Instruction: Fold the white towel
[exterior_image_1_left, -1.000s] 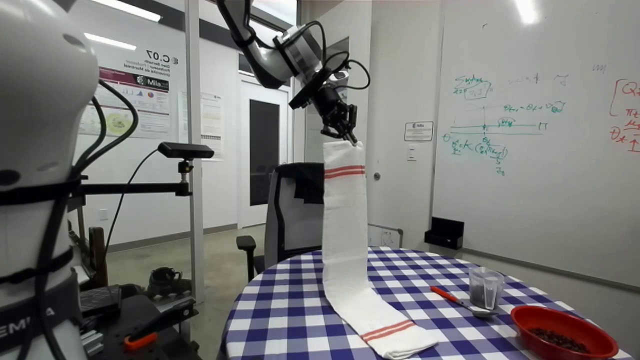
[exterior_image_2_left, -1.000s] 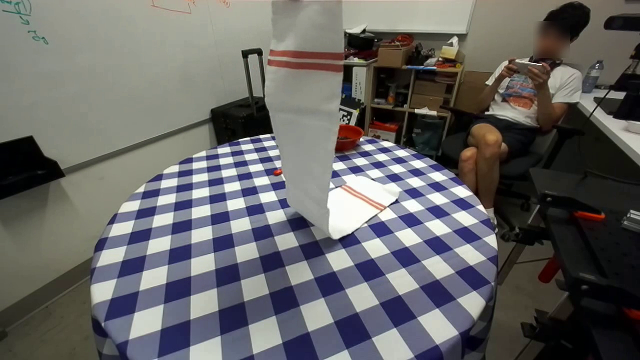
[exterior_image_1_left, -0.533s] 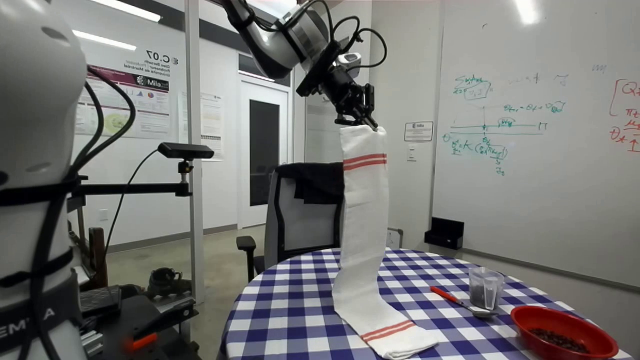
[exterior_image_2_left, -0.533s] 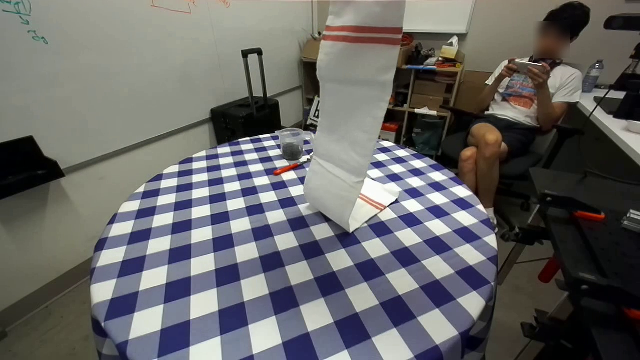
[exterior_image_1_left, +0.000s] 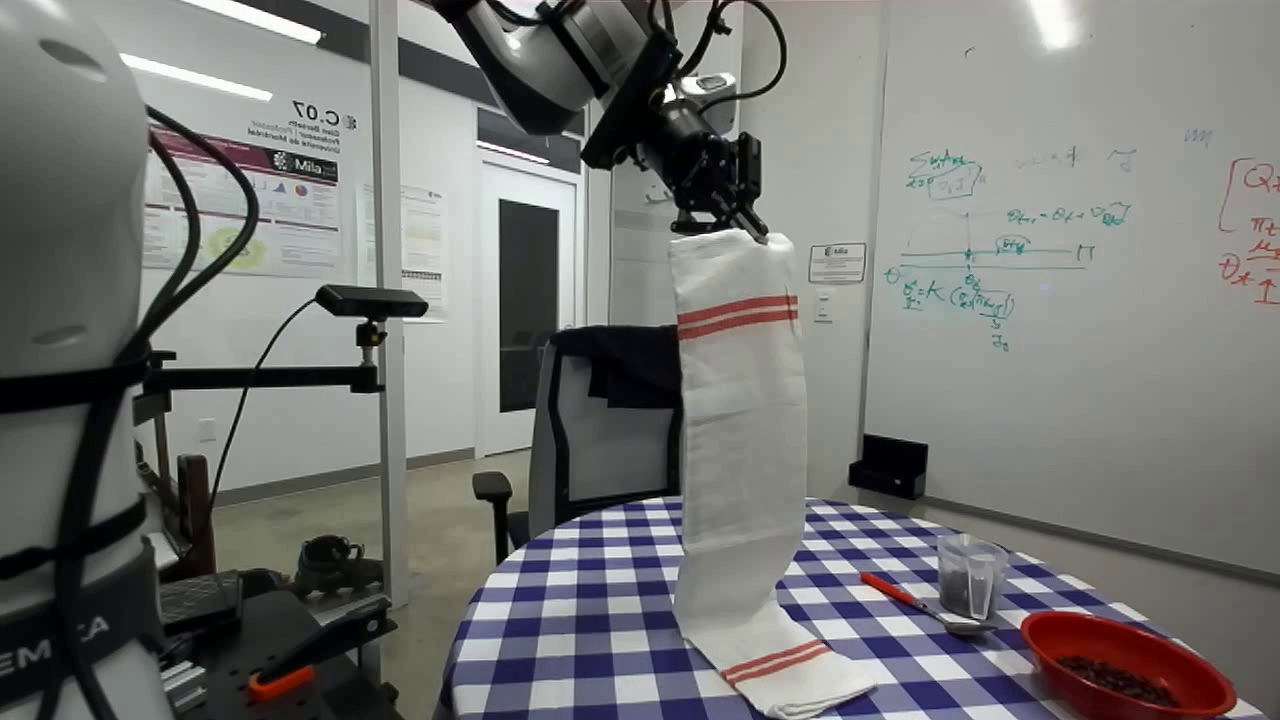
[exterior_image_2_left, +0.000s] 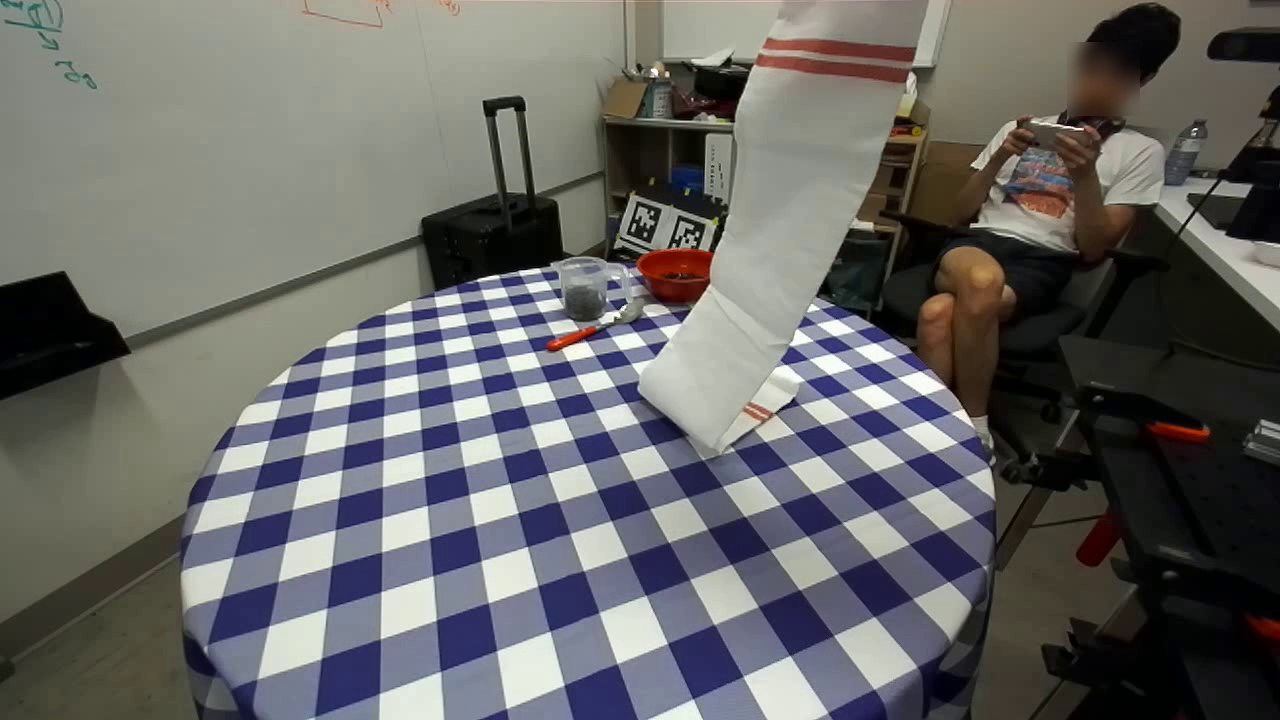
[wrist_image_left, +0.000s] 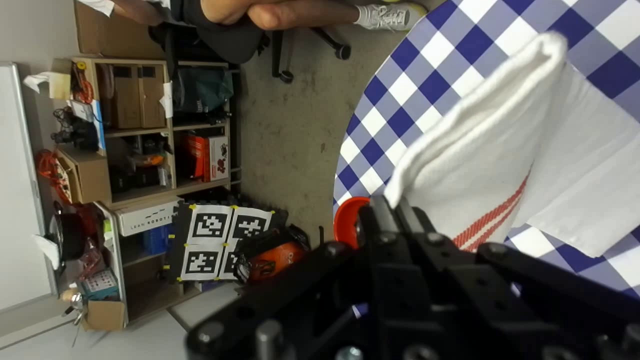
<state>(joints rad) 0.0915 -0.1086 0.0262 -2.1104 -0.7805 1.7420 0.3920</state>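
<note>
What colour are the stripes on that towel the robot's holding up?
Red: the stripes run in pairs across the white towel, clearest in an exterior view.

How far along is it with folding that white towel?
Done: the pincer is shut on one end of the white towel, raised above the checked tablecloth. In hand: the fold itself, part made: the towel bends up from the tablecloth, where its other red-striped end lies. Left: probably lowering the raised end over that one and letting go; the fold isn't laid down yet.

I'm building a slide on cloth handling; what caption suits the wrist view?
Wrist view: closed jaws pinch one end of the red-striped white towel above a blue-and-white checked tablecloth.
</note>
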